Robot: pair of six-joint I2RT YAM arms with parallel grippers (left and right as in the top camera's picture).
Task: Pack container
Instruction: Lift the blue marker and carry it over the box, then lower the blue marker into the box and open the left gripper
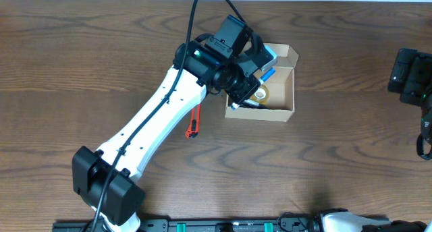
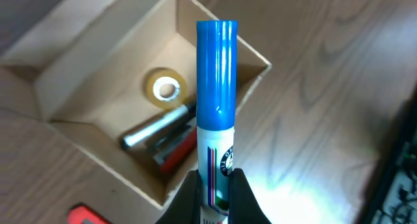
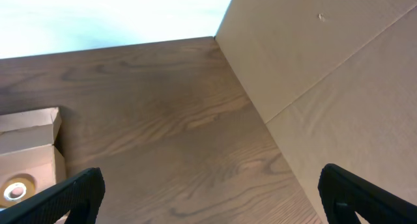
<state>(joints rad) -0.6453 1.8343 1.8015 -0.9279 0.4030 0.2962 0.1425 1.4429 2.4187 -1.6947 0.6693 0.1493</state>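
Left wrist: marker (image 2: 217, 87) in left gripper (image 2: 215, 182)

This looks like a robotics lab: a wood-grain desk (image 1: 67, 56) carries a white robot arm (image 1: 155, 117) trailing a black cable (image 1: 192, 23), its base beside a black rail (image 1: 223, 225), with a plain cardboard panel (image 3: 339, 74) alongside.

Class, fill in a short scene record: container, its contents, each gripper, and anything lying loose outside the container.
Container: tan cardboard box, lid open
Contents: tape roll, silver pen, red-orange item
Left gripper: shut on blue-capped marker, above box
Right gripper: open, empty, away from box
Loose outside: red tool, beside box
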